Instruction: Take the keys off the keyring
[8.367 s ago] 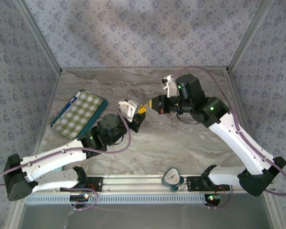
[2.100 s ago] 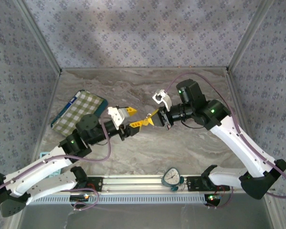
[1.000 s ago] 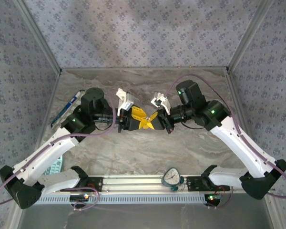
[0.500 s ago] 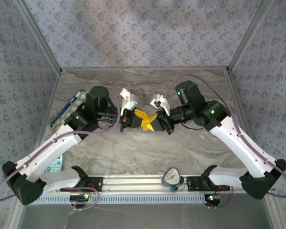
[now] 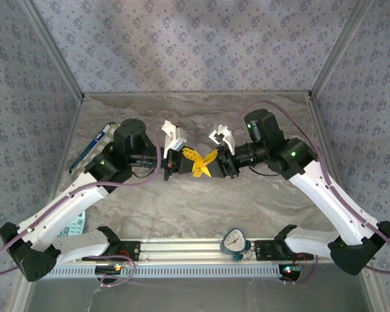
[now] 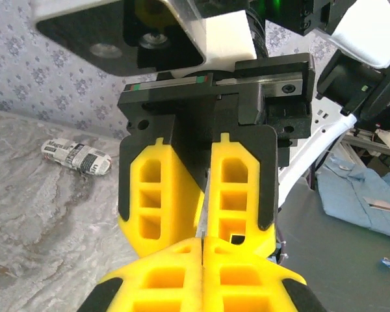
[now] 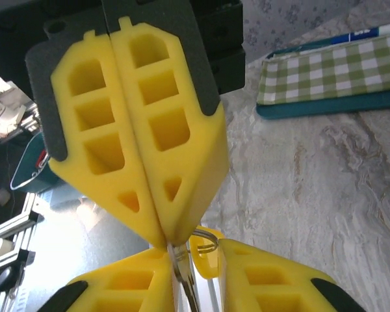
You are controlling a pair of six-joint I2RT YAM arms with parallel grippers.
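Note:
Above the middle of the marble table [image 5: 260, 201], my left gripper [image 5: 187, 158] and right gripper [image 5: 214, 162] meet tip to tip. In the right wrist view, a thin silvery keyring [image 7: 206, 238] loops out beside the left gripper's shut fingertips [image 7: 157, 221], which pinch its wire. A small yellow-headed key [image 7: 205, 259] and a silvery shaft [image 7: 184, 281] sit in the narrow gap of my right gripper [image 7: 200, 289], whose fingers are part open around them. In the left wrist view my left gripper [image 6: 201, 246] is shut on a thin metal sliver, facing the right gripper's fingers [image 6: 240, 188].
A green checked pouch [image 7: 331, 75] lies at the table's left, mostly under the left arm, with its blue edge [image 5: 94, 144] showing. A rolled printed paper [image 6: 76, 156] lies on the marble. A small dial timer [image 5: 234, 241] stands on the front rail.
The left arm swung up and back over the pouch, and its gripper stayed tip to tip with the right gripper. In the last half second both shifted only slightly.

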